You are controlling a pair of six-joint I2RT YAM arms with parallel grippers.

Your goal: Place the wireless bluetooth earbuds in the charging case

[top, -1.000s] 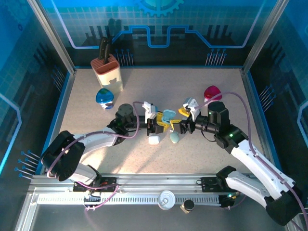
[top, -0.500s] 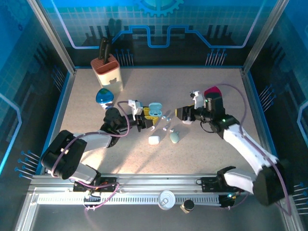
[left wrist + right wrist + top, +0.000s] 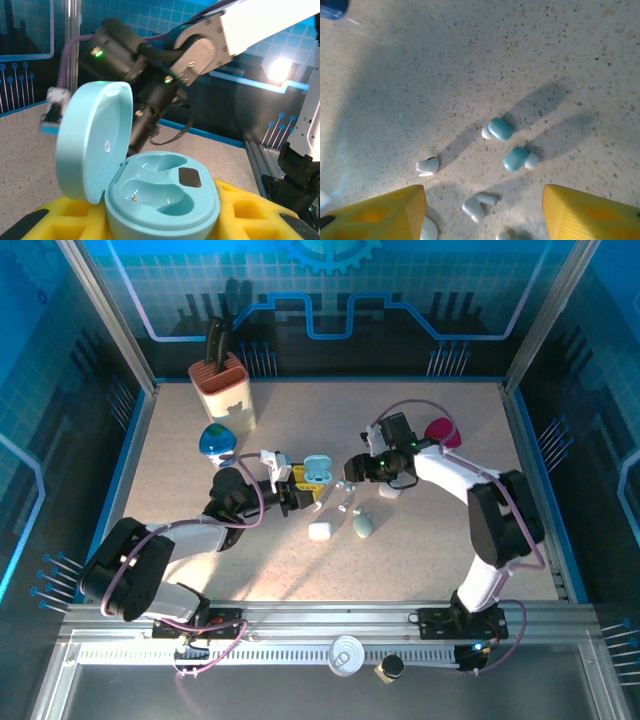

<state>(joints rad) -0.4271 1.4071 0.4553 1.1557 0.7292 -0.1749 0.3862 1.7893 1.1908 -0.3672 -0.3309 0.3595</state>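
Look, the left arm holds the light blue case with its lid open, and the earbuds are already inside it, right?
Not quite. The left gripper does hold the light blue charging case with its lid open, but the left wrist view shows both of its hollows empty. The earbuds lie loose on the table.

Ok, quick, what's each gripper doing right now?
Left gripper: closed on the open teal charging case.
Right gripper: open, empty, over the loose earbuds.
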